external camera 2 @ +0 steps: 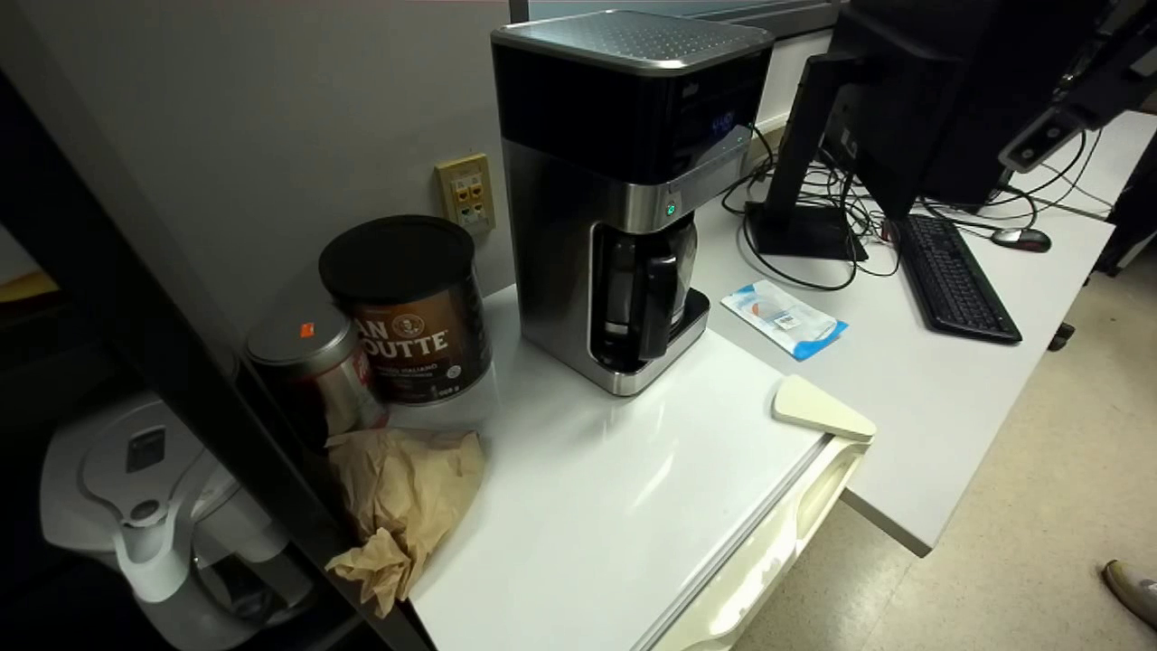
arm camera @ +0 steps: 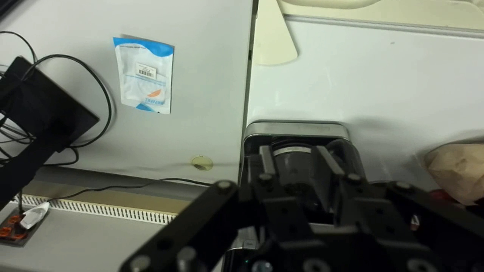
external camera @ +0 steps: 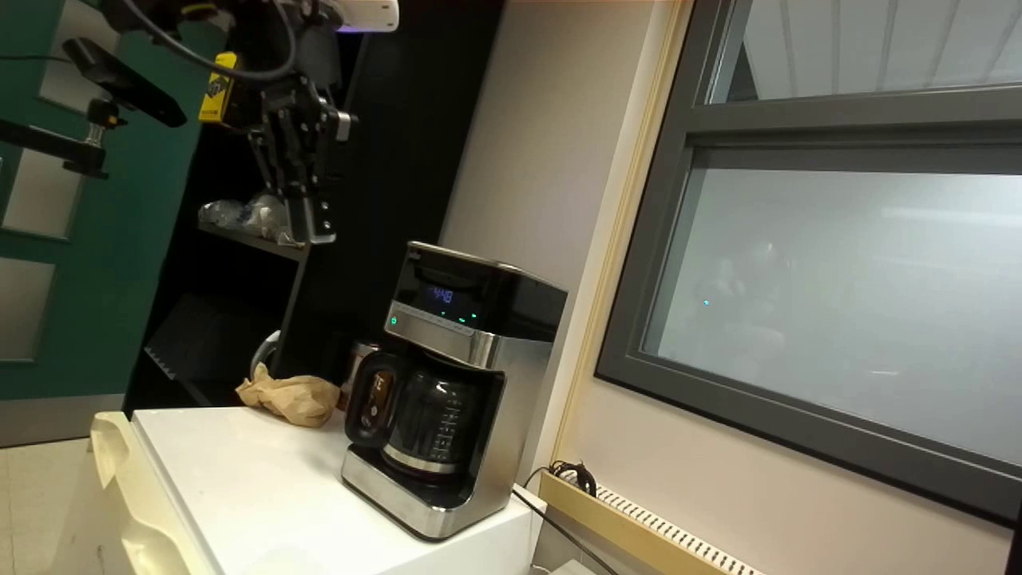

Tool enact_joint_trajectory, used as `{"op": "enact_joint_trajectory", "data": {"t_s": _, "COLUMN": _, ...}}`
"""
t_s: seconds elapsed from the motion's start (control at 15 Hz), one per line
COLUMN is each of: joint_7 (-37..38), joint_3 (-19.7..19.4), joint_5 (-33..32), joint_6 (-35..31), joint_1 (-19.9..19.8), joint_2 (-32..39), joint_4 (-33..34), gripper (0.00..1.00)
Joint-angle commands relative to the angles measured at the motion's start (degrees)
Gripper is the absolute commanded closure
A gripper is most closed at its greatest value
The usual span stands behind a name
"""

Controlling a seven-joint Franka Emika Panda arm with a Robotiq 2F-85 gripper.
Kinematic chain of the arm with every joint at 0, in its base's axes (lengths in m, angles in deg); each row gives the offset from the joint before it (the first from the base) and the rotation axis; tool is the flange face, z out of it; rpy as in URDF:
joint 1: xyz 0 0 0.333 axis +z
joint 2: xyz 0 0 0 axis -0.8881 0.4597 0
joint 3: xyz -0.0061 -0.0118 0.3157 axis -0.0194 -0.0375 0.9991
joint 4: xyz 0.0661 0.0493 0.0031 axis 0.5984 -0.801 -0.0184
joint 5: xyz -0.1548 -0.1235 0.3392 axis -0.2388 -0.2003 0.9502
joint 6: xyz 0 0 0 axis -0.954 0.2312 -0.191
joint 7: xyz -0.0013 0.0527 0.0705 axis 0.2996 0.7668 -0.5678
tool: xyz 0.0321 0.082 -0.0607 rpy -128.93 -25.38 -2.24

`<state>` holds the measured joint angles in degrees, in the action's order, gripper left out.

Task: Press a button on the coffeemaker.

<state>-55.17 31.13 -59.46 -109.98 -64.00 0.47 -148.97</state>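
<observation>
The black and silver coffeemaker [external camera: 523,407] stands upright on a white cabinet top, also seen in an exterior view [external camera 2: 556,262]. Its dark panel [external camera: 447,291] shows a blue clock and green lights. A green-lit power button [external camera: 394,320] is at the silver strip's end, also visible here [external camera 2: 671,209]. The dark glass carafe [external camera: 435,411] with black handle sits inside. My gripper [external camera: 313,231] hangs above and in front of the machine, apart from it, and also shows here [external camera 2: 1030,149]. In the wrist view my gripper [arm camera: 294,150] has its fingers apart, nothing between, over the carafe and silver base [arm camera: 298,129].
A brown paper bag [external camera 2: 411,497] and coffee cans [external camera 2: 425,339] stand beside the machine. A desk with a blue-white packet [external camera 2: 785,316], monitor stand [external camera 2: 800,226], cables and keyboard [external camera 2: 958,276] adjoins the cabinet. A wall and window [external camera: 838,295] are behind.
</observation>
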Motion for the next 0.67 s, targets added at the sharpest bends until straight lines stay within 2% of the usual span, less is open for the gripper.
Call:
{"op": "enact_joint_trajectory", "data": {"t_s": 0.0, "joint_7": 6.4, "joint_3": -1.5, "joint_5": -7.1, "joint_6": -0.3, "joint_1": 0.7, "joint_2": 5.8, "joint_4": 5.9, "gripper": 0.98}}
{"op": "enact_joint_trajectory", "data": {"t_s": 0.4, "joint_7": 17.2, "joint_3": -5.6, "joint_5": -22.2, "joint_6": 0.2, "joint_1": 4.0, "joint_2": 12.9, "joint_4": 13.5, "gripper": 0.98}}
{"op": "enact_joint_trajectory", "data": {"t_s": 0.6, "joint_7": 20.9, "joint_3": -7.3, "joint_5": -27.1, "joint_6": 0.6, "joint_1": 5.9, "joint_2": 16.6, "joint_4": 17.4, "gripper": 0.98}}
